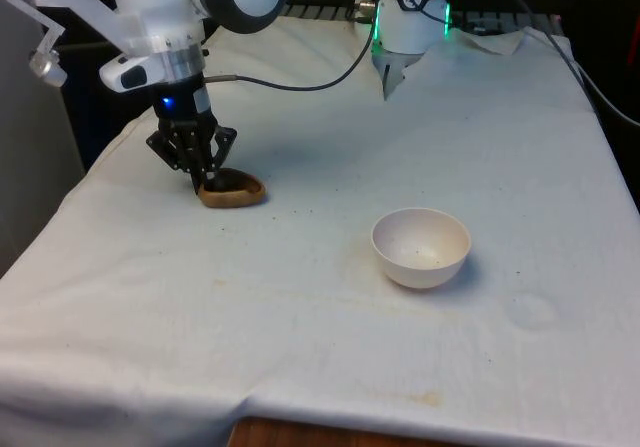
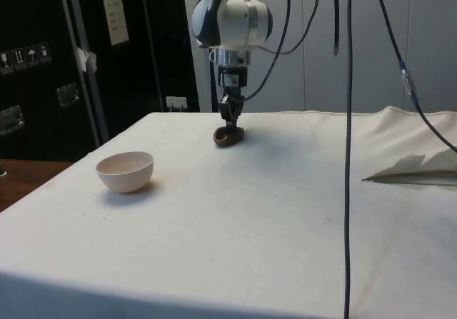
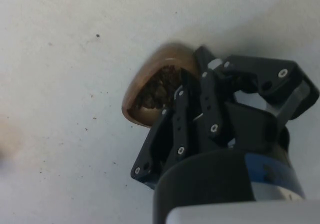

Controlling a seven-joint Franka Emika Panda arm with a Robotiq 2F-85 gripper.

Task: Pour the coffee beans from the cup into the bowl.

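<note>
I see the counter (image 1: 330, 357), covered by a white cloth, carrying two task items. The white bowl (image 1: 421, 247) stands empty toward the front view's right, well apart from the tool. The brown cup (image 1: 233, 190) sits on the cloth toward the front view's left; the wrist view shows dark coffee beans (image 3: 159, 88) inside it.

Step in hand: I judge this to be the grasp of the cup, before any lift or transfer. The tool (image 1: 208, 178) is down at the cup, with one finger (image 3: 172, 121) inside the rim over the beans and the other outside the wall. The fingers appear clenched on the cup wall, with the cup on the cloth in the side view.

Next move, as I judge it: lift the cup level, carry it across to the bowl, then tilt it above the bowl. A thin rim grip may slip during tilt.
</note>
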